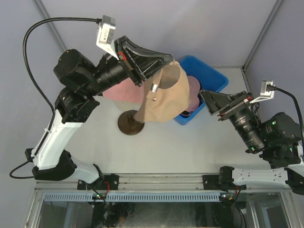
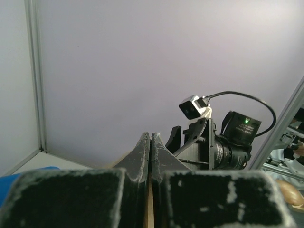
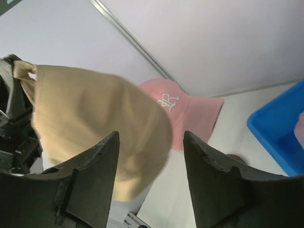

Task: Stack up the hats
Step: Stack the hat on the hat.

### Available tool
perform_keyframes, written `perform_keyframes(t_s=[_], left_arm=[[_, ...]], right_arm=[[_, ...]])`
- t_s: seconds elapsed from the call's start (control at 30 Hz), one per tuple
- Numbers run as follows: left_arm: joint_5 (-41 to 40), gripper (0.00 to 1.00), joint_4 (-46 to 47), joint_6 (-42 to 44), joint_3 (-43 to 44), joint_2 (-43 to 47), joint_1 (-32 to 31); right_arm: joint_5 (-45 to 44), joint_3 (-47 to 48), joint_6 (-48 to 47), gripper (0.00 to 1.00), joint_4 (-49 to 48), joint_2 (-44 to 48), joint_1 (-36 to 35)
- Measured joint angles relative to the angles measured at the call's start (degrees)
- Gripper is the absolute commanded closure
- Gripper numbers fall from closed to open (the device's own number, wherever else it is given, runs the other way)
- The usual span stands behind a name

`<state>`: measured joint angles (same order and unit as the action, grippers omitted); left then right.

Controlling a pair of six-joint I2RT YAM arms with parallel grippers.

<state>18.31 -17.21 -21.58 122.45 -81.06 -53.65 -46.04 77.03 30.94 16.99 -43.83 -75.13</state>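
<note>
The tan cap (image 1: 164, 97) is light, soft cloth that I judge will fold and swing under its own weight. Only the brim looks stiff, so the back band or the brim edge are the sensible places to take it, and a pinch on loose crown fabric might slip. My left gripper (image 1: 165, 61) is clamped tight on the cap's rear edge. In the left wrist view the fingers (image 2: 142, 156) meet with only a sliver of tan showing between them, and in the top view the cap hangs below and ahead of the tips with its metal strap buckle (image 1: 155, 88) facing up. Under the hanging cap, lower than the left gripper, sits the pink cap (image 3: 185, 114) on a stand whose brown base (image 1: 130, 124) shows beneath. My right gripper (image 1: 205, 100) stands wide and holds nothing. The tan cap is directly ahead of its fingertips and close, though I cannot tell whether they touch. The blue bin (image 1: 213, 78) lies just beside it.
</note>
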Motion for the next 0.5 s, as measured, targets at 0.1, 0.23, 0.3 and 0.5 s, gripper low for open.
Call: perform_keyframes(t_s=[0.1, 0.23, 0.3, 0.5], left_arm=[[0.83, 1.0, -0.26, -1.4, 1.75, -1.09, 0.55], [1.86, 1.0, -0.57, -3.1, 4.15, -2.14, 0.7], [2.51, 1.0, -0.52, -4.37, 5.73, -2.75, 0.7], [4.9, 1.0, 1.79, -9.25, 8.81, -4.48, 0.7]], right_arm=[[-0.83, -2.32, 0.0, 0.42, 0.42, 3.26, 0.0], [-2.82, -5.84, 0.07, 0.39, 0.37, 6.97, 0.04], [-3.41, -7.63, 0.09, 0.38, 0.09, 8.57, 0.28], [-2.29, -12.09, 1.01, 0.36, -1.29, 10.8, 3.43]])
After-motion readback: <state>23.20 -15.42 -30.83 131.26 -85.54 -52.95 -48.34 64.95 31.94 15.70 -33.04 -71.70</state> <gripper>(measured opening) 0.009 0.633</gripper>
